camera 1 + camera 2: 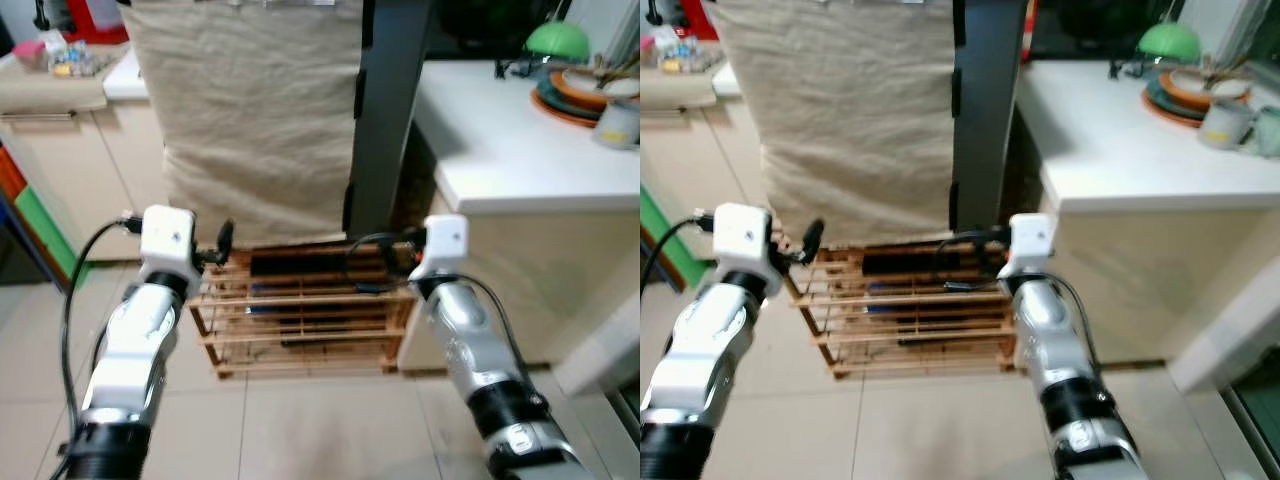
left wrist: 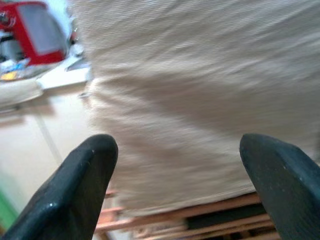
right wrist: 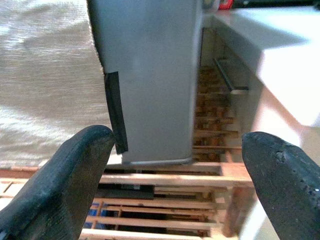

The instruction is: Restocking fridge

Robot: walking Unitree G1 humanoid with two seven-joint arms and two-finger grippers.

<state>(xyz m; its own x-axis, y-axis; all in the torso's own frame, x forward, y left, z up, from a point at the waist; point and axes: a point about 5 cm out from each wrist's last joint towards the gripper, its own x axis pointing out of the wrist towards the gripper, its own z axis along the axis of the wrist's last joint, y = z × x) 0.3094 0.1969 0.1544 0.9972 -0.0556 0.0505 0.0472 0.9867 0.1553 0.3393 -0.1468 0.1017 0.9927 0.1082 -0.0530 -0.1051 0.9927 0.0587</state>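
A tall grey fridge (image 1: 388, 110) stands straight ahead on a low wooden slatted rack (image 1: 300, 325). A beige cloth (image 1: 255, 110) hangs over its front and left part. Both arms are raised in front of it. My left gripper (image 2: 177, 150) is open and empty, pointing at the cloth just above the rack. My right gripper (image 3: 177, 145) is also open and empty, facing the fridge's grey lower corner (image 3: 150, 75) and the rack beneath it. Dark flat items lie between the rack's slats.
A white counter (image 1: 510, 150) stands close on the right with stacked plates (image 1: 575, 95), a green lid and a mug. Beige cabinets (image 1: 80, 160) with small items on top are at the left. Tiled floor (image 1: 300, 430) lies between me and the rack.
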